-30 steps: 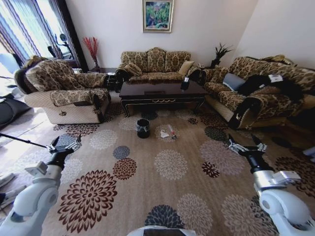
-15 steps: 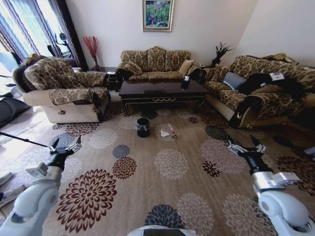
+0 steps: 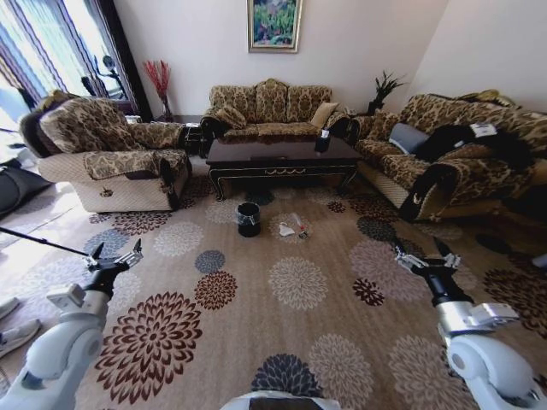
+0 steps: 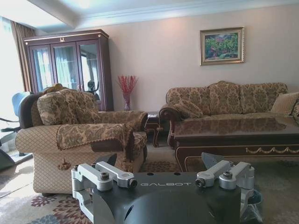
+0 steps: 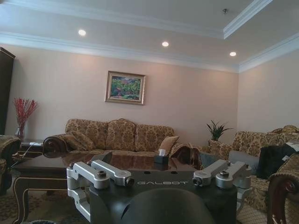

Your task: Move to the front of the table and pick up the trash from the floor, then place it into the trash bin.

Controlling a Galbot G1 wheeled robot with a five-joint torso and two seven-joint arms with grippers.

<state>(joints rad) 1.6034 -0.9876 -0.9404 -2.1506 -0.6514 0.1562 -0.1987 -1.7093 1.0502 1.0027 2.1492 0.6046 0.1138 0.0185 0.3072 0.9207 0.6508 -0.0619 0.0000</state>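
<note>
Black trash bin beside trash; carpet open.

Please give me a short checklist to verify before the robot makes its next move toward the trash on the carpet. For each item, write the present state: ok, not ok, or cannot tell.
1. Trash located: ok. The trash lies on the carpet in front of the table.
2. Trash bin located and upright: ok. The trash bin stands beside the litter, toward the robot's left.
3. Path over the carpet free: ok, no obstacle between the robot and the litter.
4. Robot close enough to reach: not ok. Both grippers are far short of the litter.
5. Grippers empty and open: ok. The left gripper and the right gripper hold nothing, fingers spread.
6. Number of litter pieces: cannot tell from here.
</note>
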